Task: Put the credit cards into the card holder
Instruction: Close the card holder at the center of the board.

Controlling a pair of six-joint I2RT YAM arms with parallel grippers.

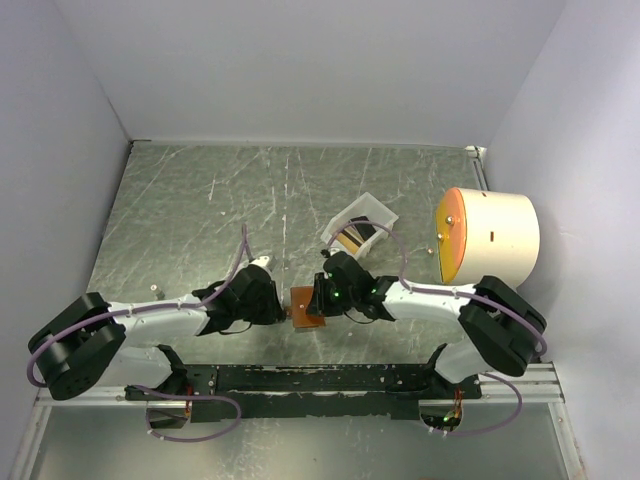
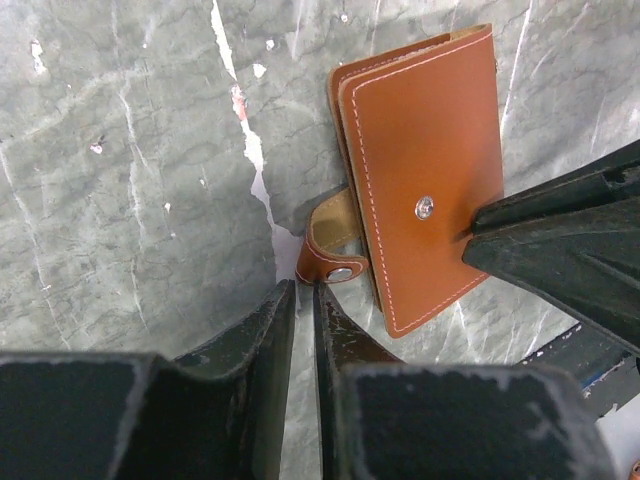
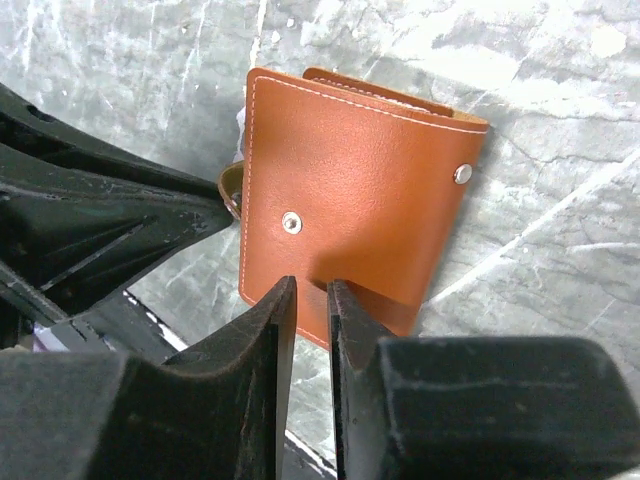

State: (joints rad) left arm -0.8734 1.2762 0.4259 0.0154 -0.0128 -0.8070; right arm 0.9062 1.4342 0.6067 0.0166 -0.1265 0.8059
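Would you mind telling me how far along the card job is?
Done: the tab of the wallet is unsnapped, though it lies closed. In hand: the left gripper is at the tab, the right gripper at the wallet's edge. Left: opening it and filling it.

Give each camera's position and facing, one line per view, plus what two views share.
Top external: above, behind the bases, facing down at the table; both arms show.
Left wrist: on the left arm, facing along its own jaws to the card holder and its tab.
Right wrist: on the right arm, facing along its jaws to the holder's cover.
Shared: both wrist views show the holder and the opposite jaws.
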